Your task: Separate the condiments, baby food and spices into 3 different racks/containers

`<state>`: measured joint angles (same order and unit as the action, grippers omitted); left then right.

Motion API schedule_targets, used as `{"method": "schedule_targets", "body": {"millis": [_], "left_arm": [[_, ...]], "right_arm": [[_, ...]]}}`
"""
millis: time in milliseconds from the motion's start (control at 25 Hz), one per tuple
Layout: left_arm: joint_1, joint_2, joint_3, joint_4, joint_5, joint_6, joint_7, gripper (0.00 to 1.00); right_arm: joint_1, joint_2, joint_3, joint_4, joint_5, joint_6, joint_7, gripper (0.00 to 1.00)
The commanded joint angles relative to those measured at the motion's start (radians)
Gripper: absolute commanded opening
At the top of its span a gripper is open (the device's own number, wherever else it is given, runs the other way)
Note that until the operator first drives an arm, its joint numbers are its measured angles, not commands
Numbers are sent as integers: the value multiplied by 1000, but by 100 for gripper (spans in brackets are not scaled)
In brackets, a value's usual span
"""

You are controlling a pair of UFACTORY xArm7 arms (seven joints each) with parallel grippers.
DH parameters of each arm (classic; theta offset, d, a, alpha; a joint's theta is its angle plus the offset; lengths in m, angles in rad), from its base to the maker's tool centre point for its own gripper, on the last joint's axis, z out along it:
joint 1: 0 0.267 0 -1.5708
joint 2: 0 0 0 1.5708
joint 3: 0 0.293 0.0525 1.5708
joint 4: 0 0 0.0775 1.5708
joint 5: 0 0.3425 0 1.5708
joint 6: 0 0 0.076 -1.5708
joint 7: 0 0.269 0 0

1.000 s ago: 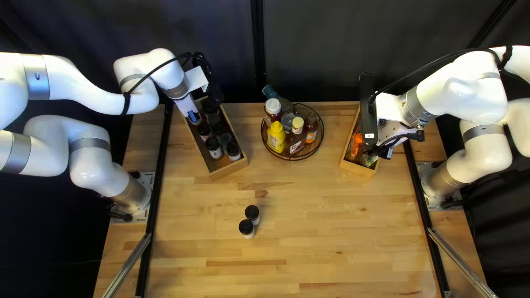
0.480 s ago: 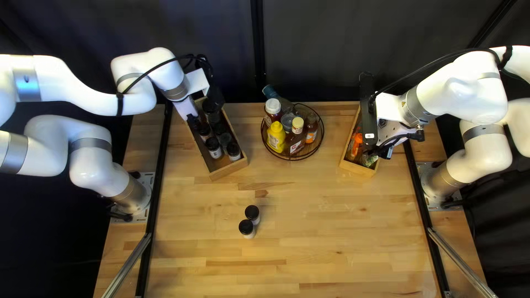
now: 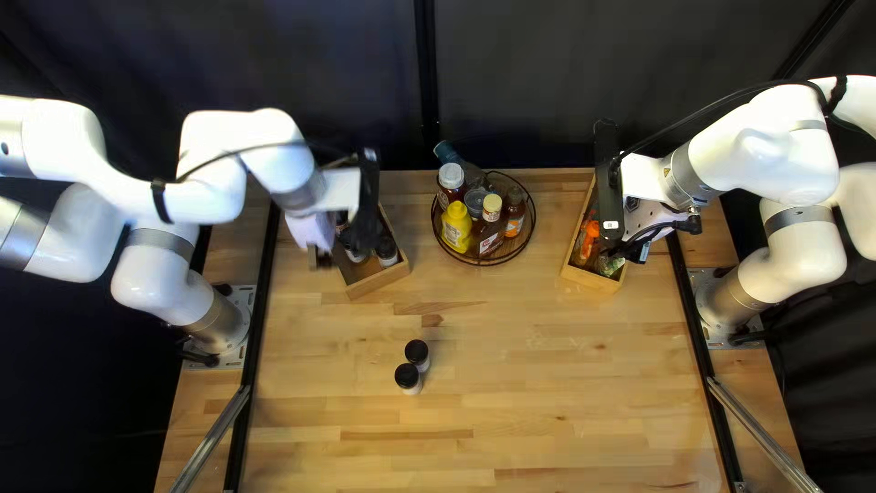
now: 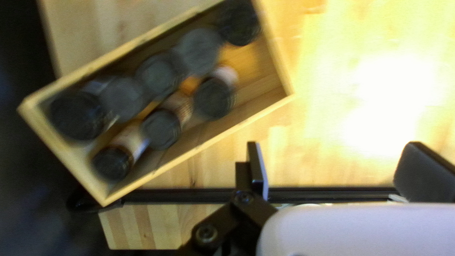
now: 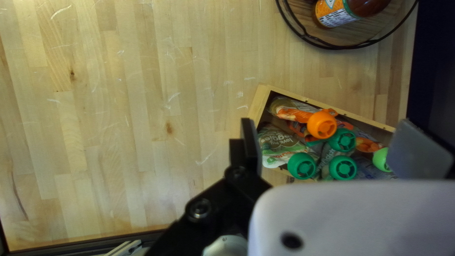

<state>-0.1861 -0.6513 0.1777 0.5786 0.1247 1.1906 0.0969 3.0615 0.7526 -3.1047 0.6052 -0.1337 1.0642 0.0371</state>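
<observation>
Spices (image 3: 408, 379) remain on the table (image 3: 547, 365) (just two jars (image 3: 417, 354)), but our left gripper (image 4: 341, 168), fingers apart and empty, has swung nearer, presumably to box them, while our right gripper (image 5: 335, 150), fingers also apart, hangs by the baby food (image 5: 322, 125).

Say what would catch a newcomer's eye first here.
The yellow bottle pops first, in the round wire basket near the table's far edge. Next come the orange cap and green caps in the wooden box at the top left view's right, then two black-lidded jars out front.
</observation>
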Motion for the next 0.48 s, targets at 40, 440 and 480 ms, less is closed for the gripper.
{"method": "schedule_targets", "body": {"millis": [40,440,480], "left_arm": [[-74,83,-44,27,-32,-49,18,100],[-171,281,-24,55,-26,-238,309,100],[-175,299,-19,57,-29,-260,330,100]], "right_arm": [[0,0,0,0,0,0,0,100],[0,0,0,0,0,0,0,100],[0,0,0,0,0,0,0,100]]}}
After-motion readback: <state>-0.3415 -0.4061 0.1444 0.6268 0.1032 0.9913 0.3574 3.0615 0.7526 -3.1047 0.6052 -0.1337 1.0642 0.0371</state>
